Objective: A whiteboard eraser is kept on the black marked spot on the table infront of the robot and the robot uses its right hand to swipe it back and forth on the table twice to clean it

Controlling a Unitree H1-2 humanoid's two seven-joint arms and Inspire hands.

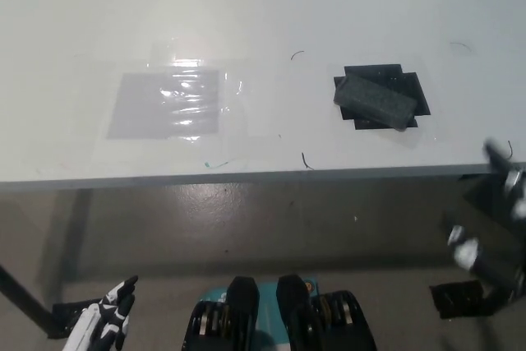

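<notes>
A dark grey whiteboard eraser [376,100] lies tilted on the black marked spot [416,88] at the right of the white table [263,14]. My black right hand [497,228] is at the picture's right edge, at the table's front edge and apart from the eraser; it is blurred, so its fingers cannot be made out. My white left hand [105,322] rests low at the bottom left, below the table, holding nothing, fingers apart.
A clear plastic sheet [173,104] is taped flat on the table's left half. A few thin dark marks dot the table near the eraser. The table's front edge [246,177] runs across the middle; floor lies below it.
</notes>
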